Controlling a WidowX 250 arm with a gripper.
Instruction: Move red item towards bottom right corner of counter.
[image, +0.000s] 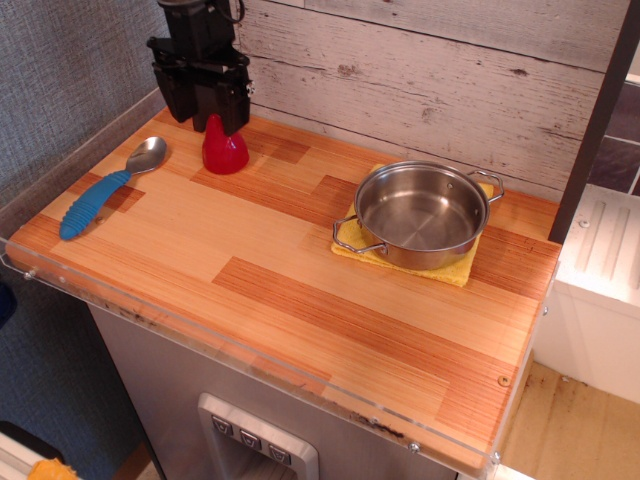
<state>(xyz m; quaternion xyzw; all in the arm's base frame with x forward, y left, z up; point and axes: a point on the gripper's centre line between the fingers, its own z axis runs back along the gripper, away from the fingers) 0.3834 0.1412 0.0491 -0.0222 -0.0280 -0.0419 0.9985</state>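
The red item (225, 152) is a small glossy cone-shaped piece that stands upright on the wooden counter (300, 290) near its back left. My black gripper (207, 118) hangs directly above it. The jaws are open and straddle its pointed top, one finger (176, 100) to the left and the other to the right. The item rests on the counter and is not lifted. The counter's bottom right corner (480, 440) is far off, diagonally across the top.
A spoon with a blue handle (100, 192) lies left of the red item. A steel pot (422, 214) sits on a yellow cloth (455, 270) at the back right. A plank wall (420, 80) runs behind the counter, and a clear plastic rim (200, 345) lines the front edge.
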